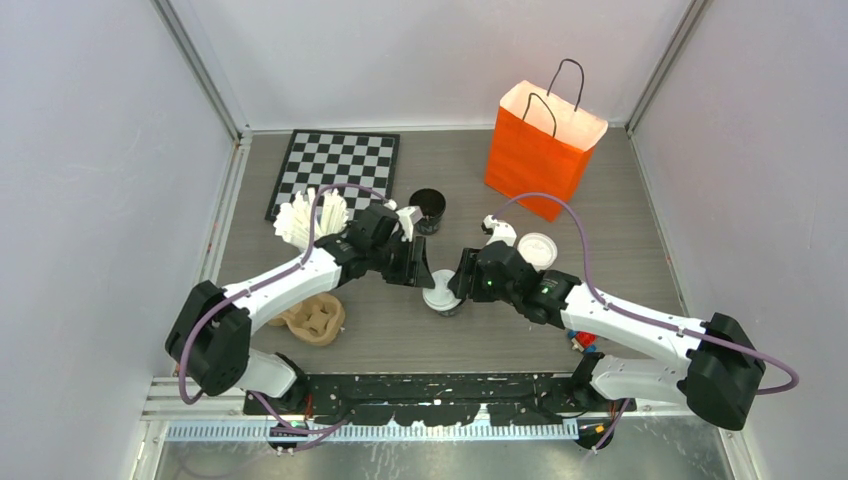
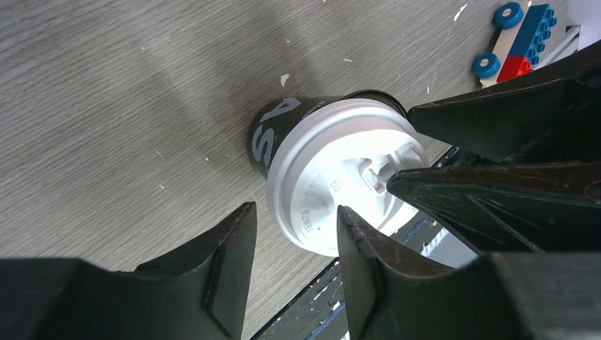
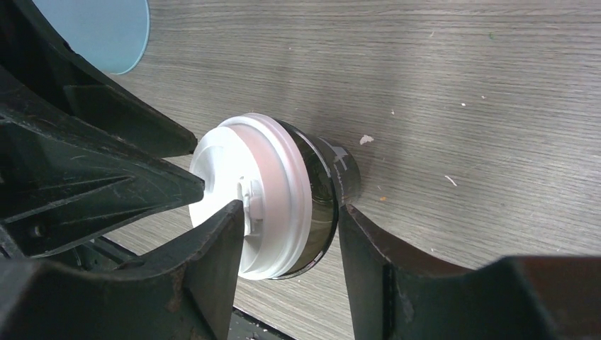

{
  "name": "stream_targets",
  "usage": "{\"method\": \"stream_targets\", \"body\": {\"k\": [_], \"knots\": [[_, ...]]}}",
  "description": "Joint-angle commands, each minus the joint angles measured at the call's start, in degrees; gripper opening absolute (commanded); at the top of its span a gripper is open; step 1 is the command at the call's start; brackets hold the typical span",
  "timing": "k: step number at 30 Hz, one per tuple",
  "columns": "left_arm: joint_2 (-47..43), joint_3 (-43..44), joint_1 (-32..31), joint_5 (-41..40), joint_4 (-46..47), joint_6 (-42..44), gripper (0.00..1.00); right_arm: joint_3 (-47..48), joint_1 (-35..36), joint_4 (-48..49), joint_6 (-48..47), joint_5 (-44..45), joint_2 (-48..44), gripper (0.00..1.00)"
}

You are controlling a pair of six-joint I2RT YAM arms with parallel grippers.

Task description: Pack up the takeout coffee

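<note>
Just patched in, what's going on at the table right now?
Both arms meet at one small black paper cup with a white plastic lid, upright mid-table. The right gripper has its jaws either side of the lid's rim; whether they press it yet is unclear. The left gripper sits at the lid's rim, jaws parted. A second black cup stands uncapped behind, and the orange paper bag stands open at the back.

Checkerboard (image 1: 335,170), cup of white sticks (image 1: 305,220), cardboard cup carrier, toy brick car (image 2: 528,35)
</note>
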Motion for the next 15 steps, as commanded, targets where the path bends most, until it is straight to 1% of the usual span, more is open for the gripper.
{"method": "stream_targets", "body": {"k": [1, 4, 7, 11, 15], "knots": [[0.93, 0.28, 0.27, 2.94, 3.55, 0.05, 0.46, 1.64, 0.3, 2.58, -0.71, 2.25, -1.24, 0.55], [1.29, 0.2, 0.22, 4.41, 4.74, -0.2, 0.45, 1.27, 0.33, 2.64, -0.71, 2.42, -2.02, 0.53], [1.46, -0.05, 0.27, 6.48, 6.56, -0.54, 0.41, 0.99, 0.3, 2.67, -0.78, 2.45, -2.13, 0.52], [1.59, 0.06, 0.29, 6.62, 7.42, -0.78, 0.38, 0.83, 0.33, 2.61, -0.79, 2.49, -1.83, 0.5], [1.97, 0.52, 0.28, 7.05, 7.4, -0.54, 0.38, 0.57, 0.35, 2.59, -0.79, 2.7, -1.86, 0.49]]}}
